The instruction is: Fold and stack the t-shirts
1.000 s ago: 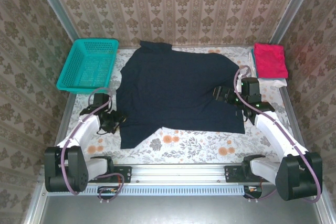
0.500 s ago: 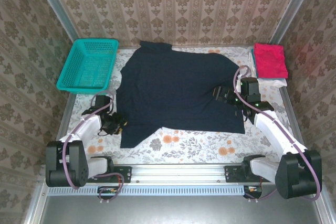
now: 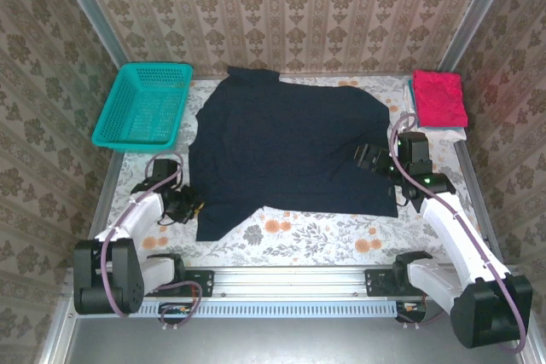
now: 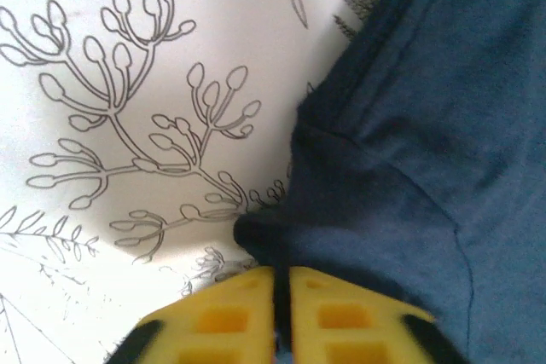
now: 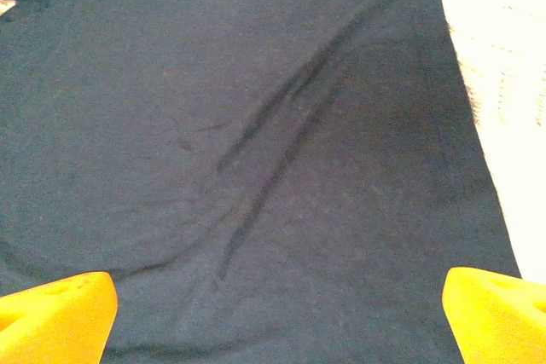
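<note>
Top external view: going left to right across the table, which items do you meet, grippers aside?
basket → navy shirt → pink shirt

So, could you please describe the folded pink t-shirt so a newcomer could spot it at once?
On the floral-patterned table, look past the large dark navy cloth t-shirt spread in the middle to the far right corner. There the folded magenta-pink cloth t-shirt lies on a folded white cloth t-shirt; it is the one bright pink thing.
</note>
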You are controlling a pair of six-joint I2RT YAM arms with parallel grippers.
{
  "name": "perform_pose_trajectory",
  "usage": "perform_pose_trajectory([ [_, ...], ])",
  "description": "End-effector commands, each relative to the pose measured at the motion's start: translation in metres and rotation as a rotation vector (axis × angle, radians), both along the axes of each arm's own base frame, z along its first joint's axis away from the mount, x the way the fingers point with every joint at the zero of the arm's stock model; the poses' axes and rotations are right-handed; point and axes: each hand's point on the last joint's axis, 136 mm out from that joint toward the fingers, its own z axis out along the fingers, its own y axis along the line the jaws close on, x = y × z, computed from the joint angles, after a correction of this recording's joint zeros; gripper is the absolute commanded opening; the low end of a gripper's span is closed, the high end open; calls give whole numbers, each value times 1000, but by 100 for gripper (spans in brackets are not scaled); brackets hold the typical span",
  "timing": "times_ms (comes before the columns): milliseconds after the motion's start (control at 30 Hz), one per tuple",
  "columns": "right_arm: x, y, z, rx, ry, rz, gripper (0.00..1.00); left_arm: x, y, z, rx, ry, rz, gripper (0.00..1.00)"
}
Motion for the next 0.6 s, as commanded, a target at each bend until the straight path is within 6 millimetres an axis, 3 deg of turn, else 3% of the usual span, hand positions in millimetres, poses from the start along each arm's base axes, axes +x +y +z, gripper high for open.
perform_pose_trajectory([
  [0,-17,-9,-10,-14,60,-56,99,-18,4,2,13,43,21,36],
  [333,-8,0,-14,35,67,-35,99,-24,-4,-6,-29,57,33,46],
  [567,-8,-1,-17,27,69,-38,99,-26,-6,-19,-24,96,25,42],
])
